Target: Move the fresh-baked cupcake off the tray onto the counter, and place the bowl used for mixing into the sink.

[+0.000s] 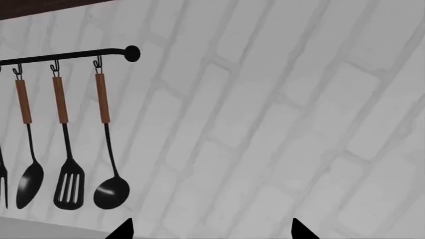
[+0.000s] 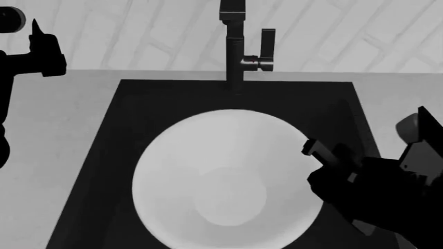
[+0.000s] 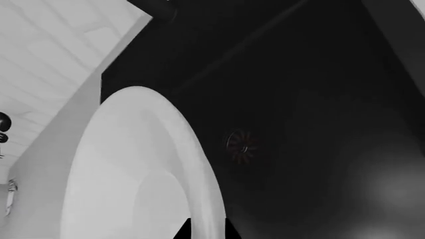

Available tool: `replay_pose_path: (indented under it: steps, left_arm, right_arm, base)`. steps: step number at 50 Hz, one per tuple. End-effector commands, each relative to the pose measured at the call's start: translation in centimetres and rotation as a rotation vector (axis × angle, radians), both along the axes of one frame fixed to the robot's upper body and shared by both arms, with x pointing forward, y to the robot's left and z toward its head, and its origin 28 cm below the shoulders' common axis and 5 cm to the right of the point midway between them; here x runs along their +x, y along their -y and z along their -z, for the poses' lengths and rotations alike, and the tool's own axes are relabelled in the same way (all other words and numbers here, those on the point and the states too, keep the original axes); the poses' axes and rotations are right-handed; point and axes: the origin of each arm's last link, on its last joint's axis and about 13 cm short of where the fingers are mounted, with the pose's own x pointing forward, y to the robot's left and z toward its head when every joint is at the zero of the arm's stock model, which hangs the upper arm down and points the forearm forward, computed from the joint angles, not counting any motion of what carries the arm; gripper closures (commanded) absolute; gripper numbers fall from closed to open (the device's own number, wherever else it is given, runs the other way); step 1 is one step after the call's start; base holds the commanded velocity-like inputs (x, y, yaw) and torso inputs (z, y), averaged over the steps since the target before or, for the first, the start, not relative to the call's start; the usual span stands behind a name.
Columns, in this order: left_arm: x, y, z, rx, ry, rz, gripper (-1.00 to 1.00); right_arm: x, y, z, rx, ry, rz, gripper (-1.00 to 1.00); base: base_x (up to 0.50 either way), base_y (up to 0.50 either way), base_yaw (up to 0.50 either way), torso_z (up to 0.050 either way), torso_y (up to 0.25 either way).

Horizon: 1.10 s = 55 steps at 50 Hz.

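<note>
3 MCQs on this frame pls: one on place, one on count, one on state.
1. Where is the bowl?
A. On the counter left of the sink
B. Over the sink basin
C. On the wall rail

2. How many wooden-handled utensils show fully on the rail in the left wrist view?
A. One
B. Three
C. Six

3. What is the right gripper doing?
A. Shut on the bowl's rim
B. Open, far from the bowl
C. Holding the faucet lever

Answers:
1. B: the head view shows the bowl inside the basin outline, below the faucet.
2. B: a spoon, a slotted turner and a ladle hang by wooden handles; a fourth is cut off at the edge.
3. A: the right wrist view shows the rim between the fingertips, with the drain behind it.
</note>
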Motion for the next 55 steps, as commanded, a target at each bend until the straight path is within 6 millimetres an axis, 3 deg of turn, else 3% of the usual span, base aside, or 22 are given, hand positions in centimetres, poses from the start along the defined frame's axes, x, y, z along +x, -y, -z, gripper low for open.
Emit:
replay_pose_path:
  steps: [1,20,55]
  left_arm:
    - [0.0,0.1,0.0,0.001,-0.002,0.003,-1.00]
    - [0.1,0.2,-0.6,0.009,0.007,0.012,-1.00]
    - [0.3,0.5,0.1,0.014,-0.016,0.023,-1.00]
  right_arm:
    - [1.0,0.1,0.6,0.009,-0.003,-0.007,1.00]
    - [2.4,0.0,1.6,0.022,-0.029,-0.027,1.00]
    - [4.9,0.1,4.9,0.052,-0.081,-0.016,1.00]
  base:
    - [0.00,0.00,0.00,0.000,0.000]
    - [0.00,0.00,0.00,0.000,0.000]
    - [0.00,0.00,0.00,0.000,0.000]
